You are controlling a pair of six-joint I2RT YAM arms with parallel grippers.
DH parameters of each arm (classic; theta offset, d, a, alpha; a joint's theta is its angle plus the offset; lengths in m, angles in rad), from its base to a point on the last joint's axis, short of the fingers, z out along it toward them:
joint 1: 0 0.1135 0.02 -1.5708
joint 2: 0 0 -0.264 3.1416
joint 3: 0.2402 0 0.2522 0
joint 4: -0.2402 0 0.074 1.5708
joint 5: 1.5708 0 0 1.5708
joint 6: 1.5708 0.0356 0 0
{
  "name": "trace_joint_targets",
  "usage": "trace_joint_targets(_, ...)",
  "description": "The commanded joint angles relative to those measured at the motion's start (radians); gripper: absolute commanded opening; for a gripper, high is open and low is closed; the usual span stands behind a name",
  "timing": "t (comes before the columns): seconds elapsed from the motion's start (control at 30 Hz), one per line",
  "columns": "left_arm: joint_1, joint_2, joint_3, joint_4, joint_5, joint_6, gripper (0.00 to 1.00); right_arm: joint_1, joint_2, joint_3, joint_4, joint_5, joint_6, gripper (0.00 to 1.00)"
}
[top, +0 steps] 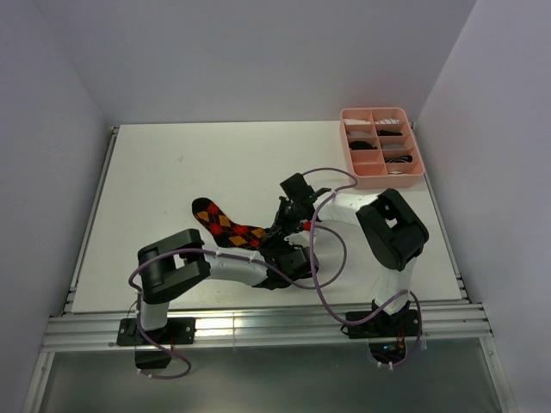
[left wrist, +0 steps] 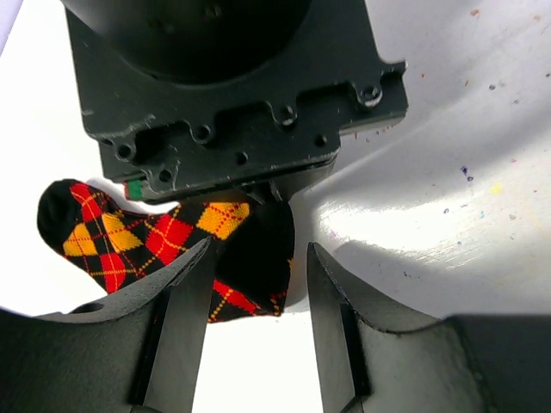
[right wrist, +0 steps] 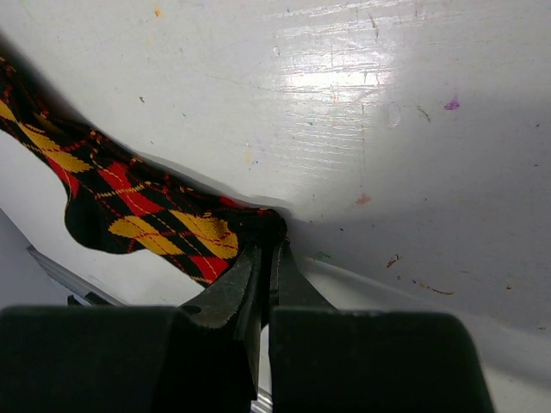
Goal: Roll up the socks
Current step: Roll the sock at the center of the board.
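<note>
Right gripper (right wrist: pixel 269 245) pinches sock (right wrist: pixel 142 206) (argyle)

From above, the near end of the argyle sock (top: pixel 225 225) disappears under the two wrists, so I can't see how it lies there. What sits in the pink tray (top: pixel 387 181) is too small for me to tell. On the right wrist camera the sock's far end runs off the left edge. On the left wrist camera a black housing (left wrist: pixel 232 95) covers part of it.
</note>
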Motion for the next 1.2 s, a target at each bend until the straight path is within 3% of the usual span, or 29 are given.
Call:
trace_joint_targets(0.0, -0.008, -0.034, 0.012, 0.036, -0.007, 0.042, 0.51, -0.001, 0.046, -0.031, -0.063, 0.014, -0.028, 0.00)
trace_joint_targets(0.27, -0.005, 0.047, 0.023, 0.004, -0.015, 0.007, 0.50, -0.001, 0.054, -0.042, -0.055, 0.003, -0.033, 0.00)
trace_joint_targets(0.57, -0.002, 0.093, 0.066, -0.223, 0.029, -0.171, 0.46, -0.015, 0.040, -0.079, -0.039, -0.006, -0.028, 0.00)
trace_joint_targets(0.77, -0.002, 0.120, 0.080, -0.312, 0.088, -0.251, 0.29, -0.027, 0.033, -0.095, -0.025, -0.009, -0.025, 0.00)
trace_joint_targets(0.87, -0.002, 0.127, 0.080, -0.329, 0.102, -0.276, 0.11, -0.028, 0.027, -0.111, -0.003, -0.015, -0.022, 0.00)
trace_joint_targets(0.9, -0.002, 0.126, 0.077, -0.329, 0.114, -0.282, 0.01, -0.030, 0.020, -0.118, 0.009, -0.026, -0.019, 0.00)
trace_joint_targets(1.17, 0.049, -0.040, -0.009, -0.231, 0.268, -0.321, 0.01, -0.041, -0.098, -0.201, 0.225, -0.063, 0.011, 0.01)
